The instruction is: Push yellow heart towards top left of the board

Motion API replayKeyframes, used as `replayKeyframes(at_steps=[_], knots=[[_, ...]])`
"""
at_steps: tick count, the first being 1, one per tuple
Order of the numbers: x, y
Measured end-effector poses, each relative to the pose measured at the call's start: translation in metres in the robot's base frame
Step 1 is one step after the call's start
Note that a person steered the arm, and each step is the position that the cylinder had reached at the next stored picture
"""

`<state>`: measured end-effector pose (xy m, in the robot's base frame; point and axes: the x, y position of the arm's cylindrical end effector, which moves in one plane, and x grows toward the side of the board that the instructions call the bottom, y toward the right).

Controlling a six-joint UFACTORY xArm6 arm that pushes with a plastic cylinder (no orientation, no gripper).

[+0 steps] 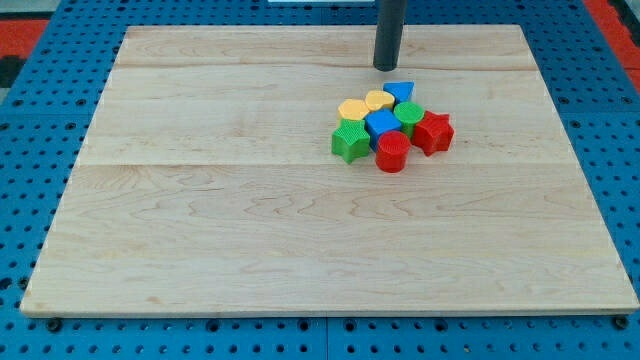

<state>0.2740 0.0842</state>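
The blocks lie in one tight cluster right of the board's middle. The yellow heart (380,100) sits at the cluster's top, touching a yellow pentagon-like block (352,108) on its left and a blue triangle (400,92) on its right. My tip (386,68) rests on the board just above the yellow heart and the blue triangle, a small gap away from both.
Below the heart are a blue cube (382,124), a green block (409,114), a green star (350,142), a red cylinder (392,152) and a red star (433,132). The wooden board (200,200) lies on a blue pegboard surface (20,150).
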Motion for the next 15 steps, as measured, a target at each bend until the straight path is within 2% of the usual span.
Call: replayKeyframes(at_steps=[1,2,3,4,5,6,7,8,9,10,11,12,14,15], knots=[[0.0,0.043],[0.057,0.06],[0.102,0.024],[0.076,-0.066],[0.063,-0.078],[0.029,-0.136],[-0.012,-0.161],[-0.013,-0.09],[-0.053,-0.137],[-0.076,-0.241],[-0.067,-0.205],[-0.063,-0.136],[-0.039,-0.213],[-0.021,-0.206]])
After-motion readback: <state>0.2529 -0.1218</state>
